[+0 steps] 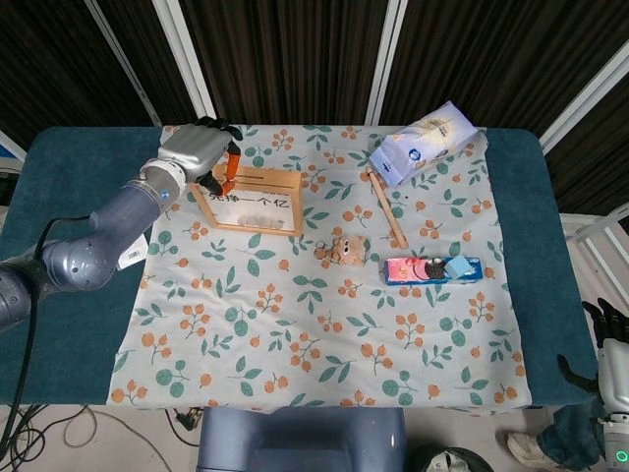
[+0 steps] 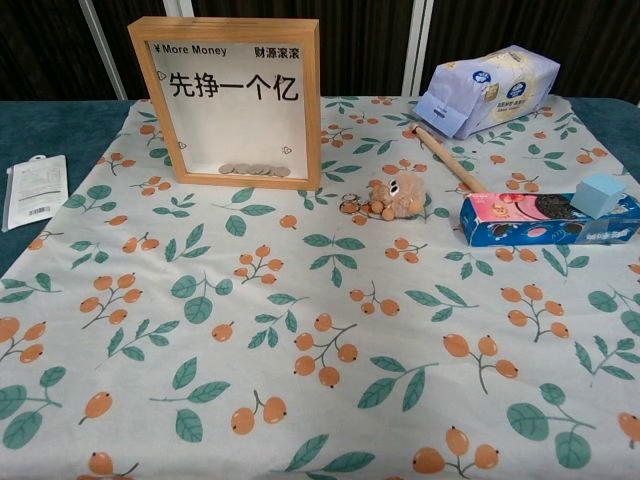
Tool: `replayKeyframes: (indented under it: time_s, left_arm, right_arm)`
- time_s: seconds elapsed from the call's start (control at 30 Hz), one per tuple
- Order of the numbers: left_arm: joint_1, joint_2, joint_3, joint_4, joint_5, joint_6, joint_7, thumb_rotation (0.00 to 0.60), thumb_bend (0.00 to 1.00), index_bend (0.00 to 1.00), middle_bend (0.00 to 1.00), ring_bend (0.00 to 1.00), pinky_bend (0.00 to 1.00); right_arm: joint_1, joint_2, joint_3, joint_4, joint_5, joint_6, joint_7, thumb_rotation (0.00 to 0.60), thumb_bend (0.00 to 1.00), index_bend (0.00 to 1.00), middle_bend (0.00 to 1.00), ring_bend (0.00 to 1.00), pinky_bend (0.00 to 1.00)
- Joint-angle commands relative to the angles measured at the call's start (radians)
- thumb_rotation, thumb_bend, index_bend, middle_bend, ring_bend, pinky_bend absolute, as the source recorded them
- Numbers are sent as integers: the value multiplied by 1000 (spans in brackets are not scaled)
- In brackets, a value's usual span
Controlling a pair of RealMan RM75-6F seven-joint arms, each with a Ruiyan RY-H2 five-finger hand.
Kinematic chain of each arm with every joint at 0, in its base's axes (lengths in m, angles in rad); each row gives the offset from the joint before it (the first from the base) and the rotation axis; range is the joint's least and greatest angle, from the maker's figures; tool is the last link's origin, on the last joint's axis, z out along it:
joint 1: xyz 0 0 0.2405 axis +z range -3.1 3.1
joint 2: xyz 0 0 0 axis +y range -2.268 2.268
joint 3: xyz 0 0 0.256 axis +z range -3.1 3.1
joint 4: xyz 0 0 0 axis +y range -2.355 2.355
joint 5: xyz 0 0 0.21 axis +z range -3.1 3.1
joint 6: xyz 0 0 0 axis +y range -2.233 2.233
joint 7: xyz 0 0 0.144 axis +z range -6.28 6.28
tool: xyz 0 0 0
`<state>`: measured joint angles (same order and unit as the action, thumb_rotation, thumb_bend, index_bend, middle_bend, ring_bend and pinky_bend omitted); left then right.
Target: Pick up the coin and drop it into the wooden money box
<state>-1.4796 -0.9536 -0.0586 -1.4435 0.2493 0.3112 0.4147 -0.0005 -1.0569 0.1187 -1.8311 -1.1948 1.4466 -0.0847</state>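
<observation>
The wooden money box (image 1: 257,203) stands upright at the back left of the flowered cloth, with several coins (image 2: 254,170) lying behind its glass front (image 2: 228,105). My left hand (image 1: 200,147) hovers over the box's top left corner, its fingers curled in and the orange pads (image 1: 227,168) pinched together just above the top edge. The coin is too small to make out between them. The chest view does not show this hand. My right hand (image 1: 604,349) hangs off the table's near right corner, holding nothing, fingers loosely apart.
A white packet (image 2: 34,190) lies left of the cloth. At the back right are a blue-and-white bag (image 1: 423,144) and a wooden stick (image 1: 386,208). A small plush toy (image 1: 341,248) and a biscuit box (image 1: 428,269) with a blue cube (image 1: 458,265) sit mid-right.
</observation>
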Motion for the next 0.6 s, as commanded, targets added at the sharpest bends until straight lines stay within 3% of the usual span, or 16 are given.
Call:
replayKeyframes:
  time_s: [0.03,0.6]
  left_arm:
    - [-15,-33,24,35,21,-11,-37,600,706,640,146,0,0]
    - [-30,-190,67,234,145,-12,-187,600,672,598,153,0,0]
  right_arm:
    - [0,-1,1,0,1,1,0,600,369,126,46,20,0]
    - [-1,-1,5,-5,17,-1,-5,600,369,127,46,19,0]
